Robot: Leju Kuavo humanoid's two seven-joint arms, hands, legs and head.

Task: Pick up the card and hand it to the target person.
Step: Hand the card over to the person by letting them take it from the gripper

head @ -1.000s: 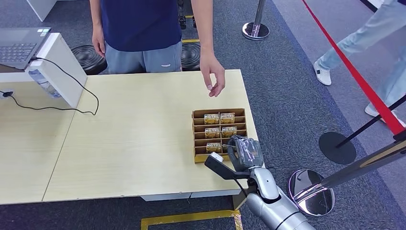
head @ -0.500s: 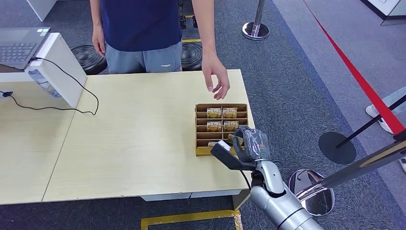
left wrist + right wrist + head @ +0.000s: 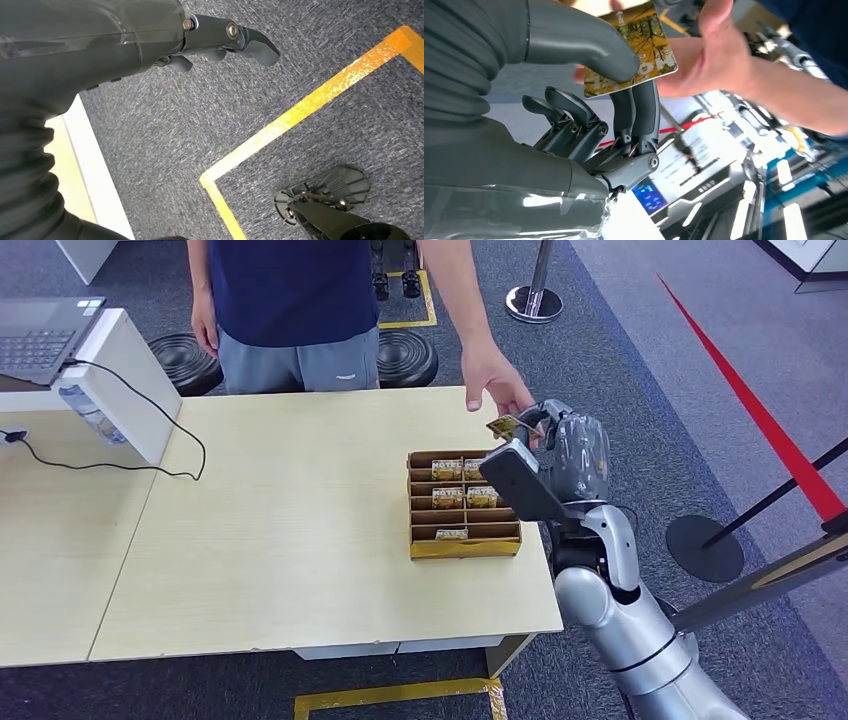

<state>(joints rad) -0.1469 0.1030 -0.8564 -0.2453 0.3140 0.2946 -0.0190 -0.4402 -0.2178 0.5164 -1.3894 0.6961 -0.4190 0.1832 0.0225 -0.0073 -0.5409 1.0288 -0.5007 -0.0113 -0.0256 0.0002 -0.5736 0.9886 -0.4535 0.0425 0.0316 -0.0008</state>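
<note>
My right hand (image 3: 560, 460) is raised above the table's far right corner and pinches a yellow hotel card (image 3: 504, 426) between its thumb and fingers. In the right wrist view the card (image 3: 636, 47) sits under the thick thumb (image 3: 589, 47), with the person's open hand (image 3: 719, 60) just behind it. The person's hand (image 3: 495, 385) reaches toward the card and is almost at it. The person in a dark blue shirt (image 3: 290, 290) stands behind the table. My left hand (image 3: 220, 42) hangs over grey carpet, holding nothing, fingers loosely extended.
A brown cardboard card rack (image 3: 462, 545) with several more cards stands near the right edge of the light wooden table (image 3: 280, 540). A laptop (image 3: 40, 335) on a white stand and a black cable (image 3: 120, 465) lie at the left. Stanchion bases (image 3: 704, 545) stand to the right.
My right hand has lifted from the near side of the card rack up and away toward the person, carrying a card. The person's hand moved right to meet it.
</note>
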